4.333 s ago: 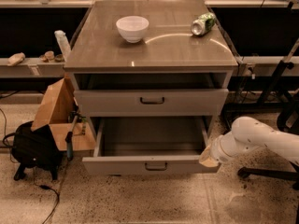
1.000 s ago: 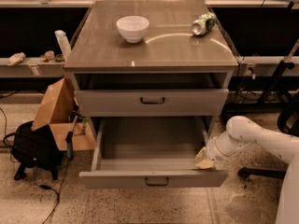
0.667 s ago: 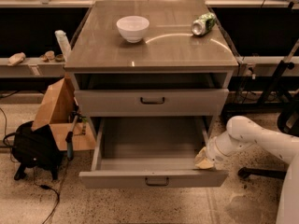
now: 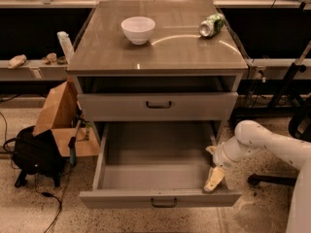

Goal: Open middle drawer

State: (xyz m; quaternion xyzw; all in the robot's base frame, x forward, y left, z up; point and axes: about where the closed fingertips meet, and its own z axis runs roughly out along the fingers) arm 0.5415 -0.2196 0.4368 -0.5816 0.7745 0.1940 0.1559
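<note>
The middle drawer (image 4: 160,197) is pulled far out of the grey cabinet. It shows a plain grey interior and a small dark bar handle (image 4: 163,203) on its front. My gripper (image 4: 214,177), on a white arm coming in from the right, is inside the drawer's front right corner, against the right wall just behind the front panel. The drawer above it (image 4: 158,106) is closed.
A white bowl (image 4: 138,29) and a green can lying on its side (image 4: 212,25) are on the cabinet top (image 4: 160,52). A cardboard box (image 4: 59,115) and a black bag (image 4: 35,154) sit on the floor at the left. A chair base (image 4: 265,178) stands at the right.
The drawer has slid further out toward the camera, a lot since the earliest frame and a little in the last second. My gripper has opened wide.
</note>
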